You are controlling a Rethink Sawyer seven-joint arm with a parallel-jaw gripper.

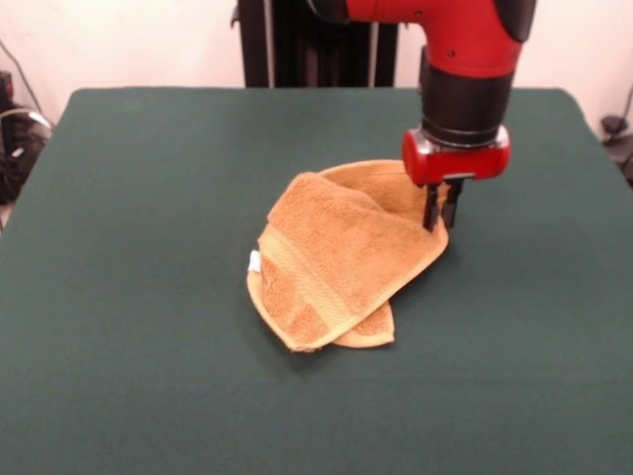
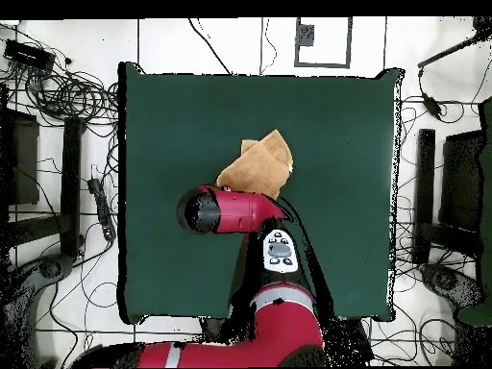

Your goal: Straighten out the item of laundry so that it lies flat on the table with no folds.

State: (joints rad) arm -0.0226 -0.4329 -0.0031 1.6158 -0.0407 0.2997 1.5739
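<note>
The orange-tan towel (image 1: pixel 341 259) lies folded over itself near the middle of the green table (image 1: pixel 148 247), a top layer doubled across the lower one, a woven band running along its left part and a small white tag (image 1: pixel 254 261) at its left edge. The gripper (image 1: pixel 441 210) is at the towel's right edge, its two dark fingers (image 1: pixel 431 208) close together and pointing down; whether they pinch the cloth I cannot tell. In the overhead view the red arm (image 2: pixel 240 209) covers the towel's edge nearest the robot.

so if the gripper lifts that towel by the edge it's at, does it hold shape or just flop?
Probably flops: the towel lies folded over itself in soft curves, so it looks limp. The terry pile likely drags on the felt-like table rather than sliding. The gripper sits at one edge, so the rest would probably hang and unfold.
</note>
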